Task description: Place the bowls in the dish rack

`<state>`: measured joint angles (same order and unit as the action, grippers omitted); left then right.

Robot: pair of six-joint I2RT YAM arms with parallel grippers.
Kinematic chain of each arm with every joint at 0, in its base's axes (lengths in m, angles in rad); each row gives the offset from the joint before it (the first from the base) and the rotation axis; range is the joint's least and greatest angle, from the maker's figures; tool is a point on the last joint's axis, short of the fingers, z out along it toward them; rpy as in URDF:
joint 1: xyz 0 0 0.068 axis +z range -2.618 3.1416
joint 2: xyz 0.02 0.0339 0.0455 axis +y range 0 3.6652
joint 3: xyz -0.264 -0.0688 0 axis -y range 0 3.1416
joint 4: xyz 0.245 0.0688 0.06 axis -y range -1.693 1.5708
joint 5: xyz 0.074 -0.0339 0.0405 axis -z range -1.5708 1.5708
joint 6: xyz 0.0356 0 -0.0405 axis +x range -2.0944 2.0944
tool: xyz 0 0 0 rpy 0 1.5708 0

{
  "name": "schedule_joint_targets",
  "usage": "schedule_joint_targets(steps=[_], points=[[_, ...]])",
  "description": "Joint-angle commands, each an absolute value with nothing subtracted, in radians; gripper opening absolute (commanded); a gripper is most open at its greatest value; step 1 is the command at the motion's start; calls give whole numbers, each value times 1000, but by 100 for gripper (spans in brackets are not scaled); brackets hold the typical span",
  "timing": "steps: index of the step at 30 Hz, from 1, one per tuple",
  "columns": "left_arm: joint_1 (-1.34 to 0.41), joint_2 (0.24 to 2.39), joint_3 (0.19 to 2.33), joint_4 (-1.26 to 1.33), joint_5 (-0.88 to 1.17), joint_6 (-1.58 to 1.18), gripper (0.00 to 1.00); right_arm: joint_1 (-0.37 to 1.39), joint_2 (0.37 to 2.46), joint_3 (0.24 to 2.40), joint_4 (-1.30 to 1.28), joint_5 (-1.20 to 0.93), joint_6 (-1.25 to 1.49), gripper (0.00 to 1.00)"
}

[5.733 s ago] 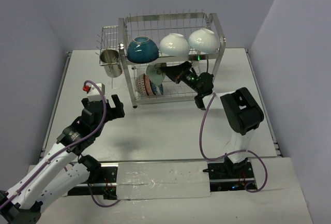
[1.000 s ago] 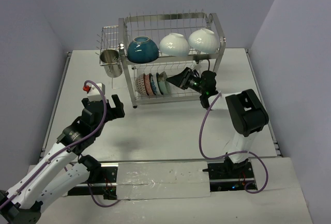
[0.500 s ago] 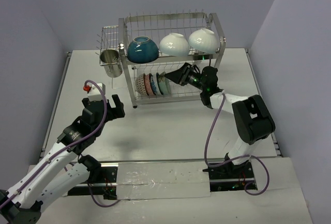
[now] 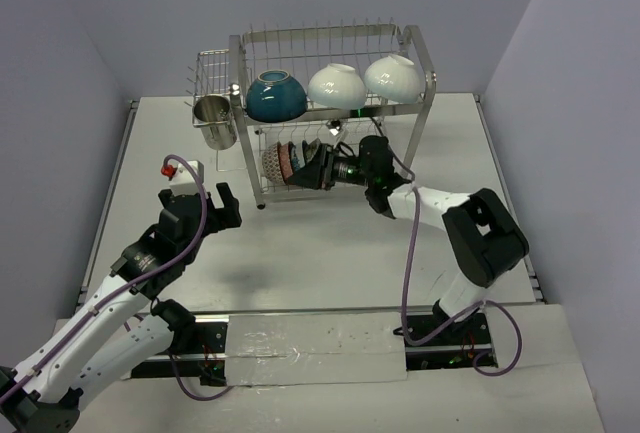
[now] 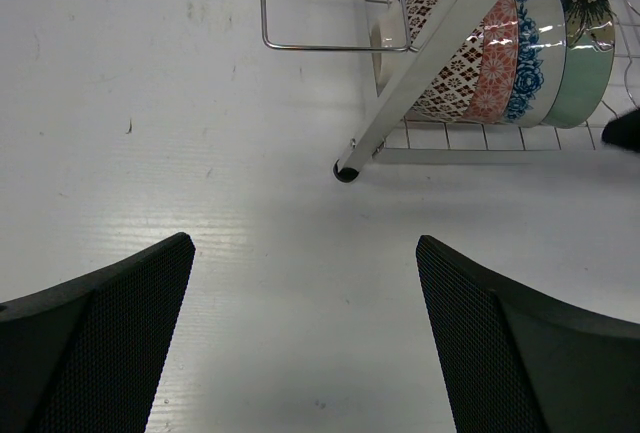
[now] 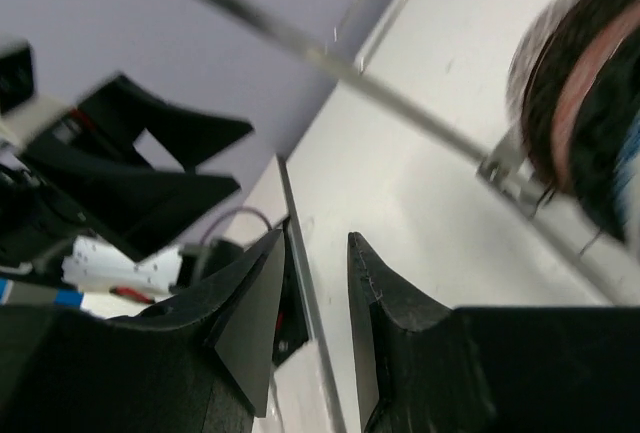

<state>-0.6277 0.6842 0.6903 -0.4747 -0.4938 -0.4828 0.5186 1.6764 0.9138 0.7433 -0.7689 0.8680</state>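
The dish rack (image 4: pixel 420 103) stands at the back of the table. Its upper tier holds a teal bowl (image 4: pixel 275 96) and two white bowls (image 4: pixel 337 86). On the lower tier several small patterned bowls (image 4: pixel 280 161) stand on edge in a row; in the left wrist view (image 5: pixel 480 53) they are brown, red, blue-white and pale green. My right gripper (image 4: pixel 303 175) is low in front of this row, its jaws a narrow gap apart with nothing between them (image 6: pixel 315 293). My left gripper (image 4: pixel 200 198) is open and empty over bare table left of the rack (image 5: pixel 305 333).
A shiny steel cup (image 4: pixel 213 119) hangs under the rack's side basket (image 4: pixel 211 71). A white box with a red button (image 4: pixel 183 170) sits on my left gripper. A rack foot (image 5: pixel 345 171) rests ahead of my left fingers. Grey walls close in the table.
My right gripper has swung left, from the right end of the bowl row to in front of it. The pale green bowl it held earliest now stands in that row. Left arm unmoved.
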Motion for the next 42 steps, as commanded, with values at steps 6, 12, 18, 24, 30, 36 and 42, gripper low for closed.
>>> schedule_joint_targets(steps=[6,12,18,24,30,36,42], points=[[-624,664,703,-442,-492,-469,99,630,1415,776,379,-628,588,41],[-623,649,704,-453,-489,-482,99,638,1103,680,94,-326,447,46],[-624,612,727,-517,-508,-534,99,620,755,693,-288,77,342,61],[-624,592,811,-658,-540,-600,99,604,497,770,-498,380,290,85],[-624,589,940,-771,-578,-623,99,606,310,827,-555,649,247,100],[-624,588,1046,-839,-653,-591,99,606,210,853,-538,776,171,100],[-624,577,1098,-887,-725,-572,99,604,189,874,-509,726,100,100]])
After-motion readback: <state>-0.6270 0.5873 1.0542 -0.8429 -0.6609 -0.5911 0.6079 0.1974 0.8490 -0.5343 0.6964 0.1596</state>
